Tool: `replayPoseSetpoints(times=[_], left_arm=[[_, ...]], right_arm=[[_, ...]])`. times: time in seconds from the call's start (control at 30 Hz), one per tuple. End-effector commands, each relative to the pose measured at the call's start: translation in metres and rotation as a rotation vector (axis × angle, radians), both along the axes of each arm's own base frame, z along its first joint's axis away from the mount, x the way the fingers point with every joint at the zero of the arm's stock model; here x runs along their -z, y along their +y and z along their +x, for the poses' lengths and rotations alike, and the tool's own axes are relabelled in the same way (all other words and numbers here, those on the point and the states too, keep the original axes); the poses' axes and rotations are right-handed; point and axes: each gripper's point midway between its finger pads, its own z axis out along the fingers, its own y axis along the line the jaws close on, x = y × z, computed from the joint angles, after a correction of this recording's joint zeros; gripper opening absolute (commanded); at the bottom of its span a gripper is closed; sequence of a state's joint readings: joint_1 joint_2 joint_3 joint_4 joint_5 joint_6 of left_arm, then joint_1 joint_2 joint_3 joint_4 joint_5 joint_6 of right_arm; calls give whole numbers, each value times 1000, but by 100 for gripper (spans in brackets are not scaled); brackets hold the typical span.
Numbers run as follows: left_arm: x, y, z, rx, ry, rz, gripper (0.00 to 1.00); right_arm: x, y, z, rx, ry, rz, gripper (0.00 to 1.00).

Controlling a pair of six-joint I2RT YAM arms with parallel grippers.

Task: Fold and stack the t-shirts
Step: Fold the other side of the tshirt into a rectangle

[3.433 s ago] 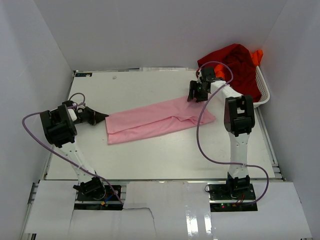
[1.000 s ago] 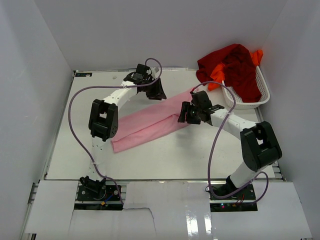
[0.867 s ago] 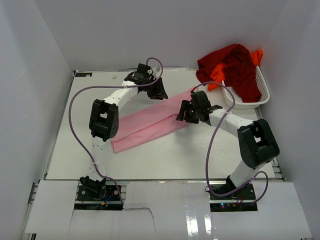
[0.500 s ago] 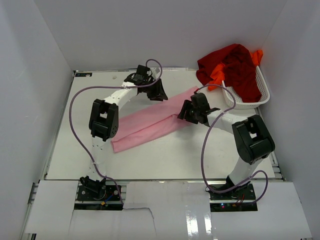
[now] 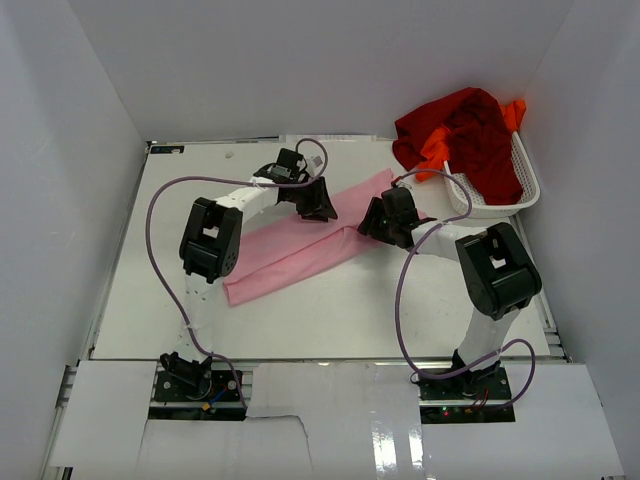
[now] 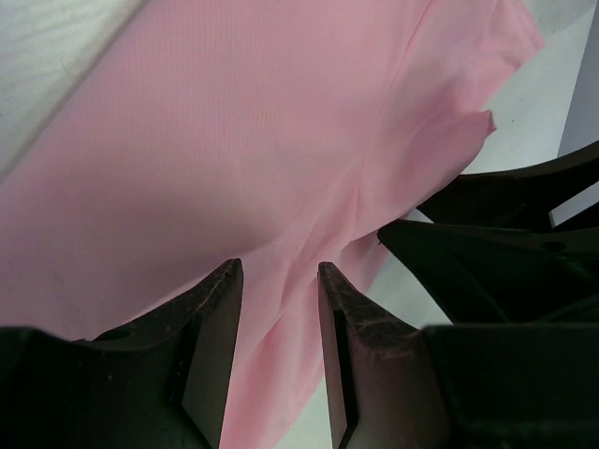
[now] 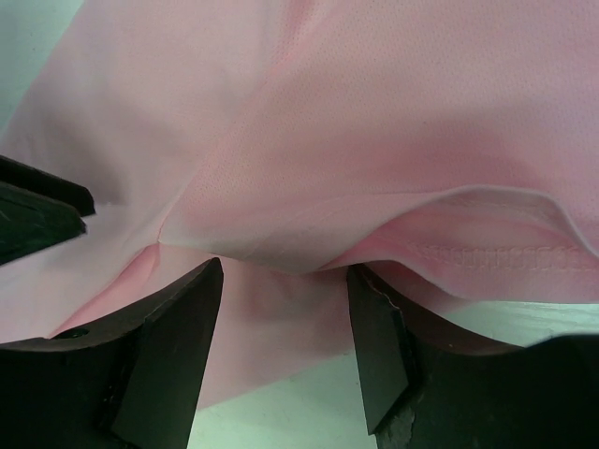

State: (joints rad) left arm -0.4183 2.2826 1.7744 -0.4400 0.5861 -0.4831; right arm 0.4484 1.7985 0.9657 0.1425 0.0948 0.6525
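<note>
A light pink t-shirt (image 5: 290, 255) lies as a long folded strip slanting across the table, its far end near the basket. My left gripper (image 5: 322, 208) hangs over the strip's far edge, and in the left wrist view it (image 6: 278, 276) is open with pink cloth (image 6: 234, 140) below the jaws. My right gripper (image 5: 373, 222) faces it from the strip's right end. In the right wrist view it (image 7: 284, 271) is open over a raised hem fold of the cloth (image 7: 374, 94). A dark red t-shirt (image 5: 470, 125) and a bright orange t-shirt (image 5: 437, 148) lie heaped on the basket.
A white mesh basket (image 5: 525, 180) stands at the back right by the wall. White walls close in the table (image 5: 300, 320) on three sides. The two grippers stand close together, each one's black fingers (image 6: 487, 243) showing in the other's wrist view.
My left gripper has come nearer and rightward onto the pink strip. The right gripper has shifted a little nearer. The left has opened, and the right stayed open.
</note>
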Motion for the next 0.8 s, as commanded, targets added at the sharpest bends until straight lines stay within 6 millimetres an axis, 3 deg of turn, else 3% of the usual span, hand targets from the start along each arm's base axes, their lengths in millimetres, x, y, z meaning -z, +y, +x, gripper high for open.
replayPoseSetpoints(times=[0.0,0.43,0.77], left_arm=[[-24,-11,-6,32,-50,-52,48],[-12,-15,-12,39,-29,-43,48],[-11,-14,-16,42,-28,-36,48]], right_arm=[[-13,4,18,23,-61,29,62],[-37,5,24,4,-103,18,62],[-29,12,29,-17,-87,20,62]])
